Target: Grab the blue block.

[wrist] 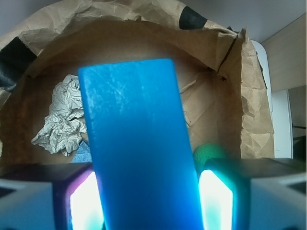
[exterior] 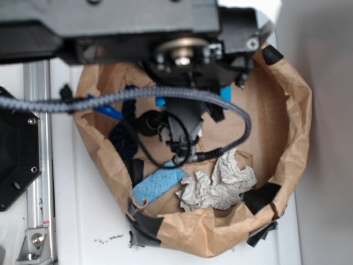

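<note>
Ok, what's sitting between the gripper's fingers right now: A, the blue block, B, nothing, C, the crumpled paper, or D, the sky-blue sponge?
A: in the wrist view the blue block fills the gap between the gripper fingers, while the crumpled paper lies on the bag floor.

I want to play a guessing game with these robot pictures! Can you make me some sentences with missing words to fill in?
1. The smooth, solid blue block is held between the robot gripper's two glowing ____.
2. All the things sit inside a bin with crinkled walls made of brown ____.
3. The crumpled wad of paper lying in the bin is coloured ____.
4. The pale, porous sponge beside that wad is coloured ____.

Missing words: fingers; paper; grey-white; blue
</note>
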Available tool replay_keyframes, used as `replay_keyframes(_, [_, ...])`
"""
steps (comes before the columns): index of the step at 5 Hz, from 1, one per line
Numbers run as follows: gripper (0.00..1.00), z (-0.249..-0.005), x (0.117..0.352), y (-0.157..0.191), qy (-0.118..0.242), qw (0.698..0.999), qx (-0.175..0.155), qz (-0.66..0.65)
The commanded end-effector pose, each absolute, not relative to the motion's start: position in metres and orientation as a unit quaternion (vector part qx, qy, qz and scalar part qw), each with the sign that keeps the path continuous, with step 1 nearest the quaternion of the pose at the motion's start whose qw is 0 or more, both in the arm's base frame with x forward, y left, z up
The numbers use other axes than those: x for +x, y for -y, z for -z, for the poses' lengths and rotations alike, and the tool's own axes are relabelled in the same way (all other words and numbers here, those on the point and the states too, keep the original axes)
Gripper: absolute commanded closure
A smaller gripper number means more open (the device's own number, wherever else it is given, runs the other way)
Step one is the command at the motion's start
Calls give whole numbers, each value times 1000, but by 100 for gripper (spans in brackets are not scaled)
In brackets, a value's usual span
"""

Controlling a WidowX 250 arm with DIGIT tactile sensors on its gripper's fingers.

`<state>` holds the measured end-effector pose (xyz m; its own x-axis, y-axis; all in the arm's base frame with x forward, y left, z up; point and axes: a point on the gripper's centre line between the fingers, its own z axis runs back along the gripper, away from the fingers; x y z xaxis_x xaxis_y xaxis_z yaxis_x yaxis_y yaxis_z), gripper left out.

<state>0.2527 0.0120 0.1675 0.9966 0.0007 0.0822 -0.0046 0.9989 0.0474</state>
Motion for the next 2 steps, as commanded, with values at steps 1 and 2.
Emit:
replay_keyframes(1, [100,-178,264,-2,64,998,20,5])
replay_keyframes(2, [100,-179,262,0,88,996,14,21])
